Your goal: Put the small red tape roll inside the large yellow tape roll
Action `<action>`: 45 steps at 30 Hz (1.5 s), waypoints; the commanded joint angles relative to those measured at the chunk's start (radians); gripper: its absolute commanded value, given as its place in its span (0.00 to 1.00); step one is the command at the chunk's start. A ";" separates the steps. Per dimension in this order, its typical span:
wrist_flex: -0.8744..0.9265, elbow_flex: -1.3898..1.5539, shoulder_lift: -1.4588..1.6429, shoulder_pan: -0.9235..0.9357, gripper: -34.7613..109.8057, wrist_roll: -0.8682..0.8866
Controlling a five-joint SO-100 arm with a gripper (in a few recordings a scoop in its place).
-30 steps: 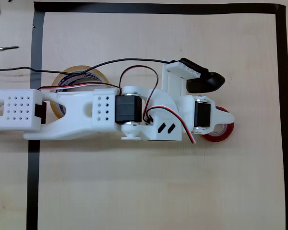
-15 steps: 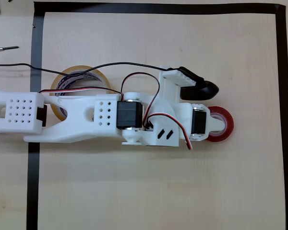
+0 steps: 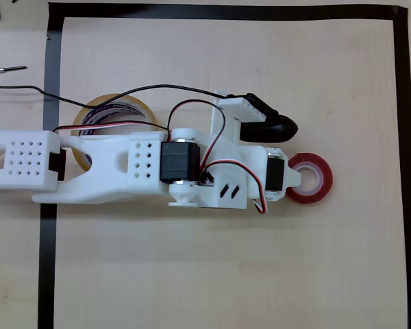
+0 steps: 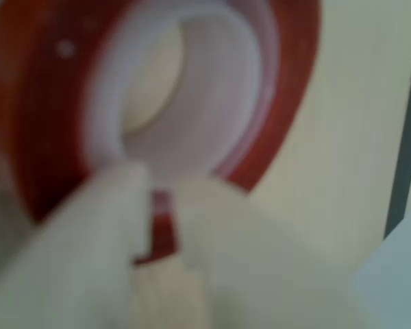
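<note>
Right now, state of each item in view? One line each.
Red roll: flat on the table, its near wall by the pincer's fingers.
Yellow roll: flat on the table, partly under the arm, nothing seen in the part of its core that shows.
Pincer: shut on nothing, by the red roll's wall.

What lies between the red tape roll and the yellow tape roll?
In the overhead view, the robot's white arm spans the stretch from the yellow tape roll to the red tape roll.

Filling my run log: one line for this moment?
tool: shut on nothing, by small glossy red tape roll wall | large amber-yellow tape roll: partly under arm | phase: approach
</note>
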 commanded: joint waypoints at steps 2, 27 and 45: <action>0.077 -0.063 0.138 0.003 0.24 0.023; 0.551 -0.061 0.218 -0.031 0.24 0.008; 0.508 -0.063 0.391 -0.020 0.32 0.008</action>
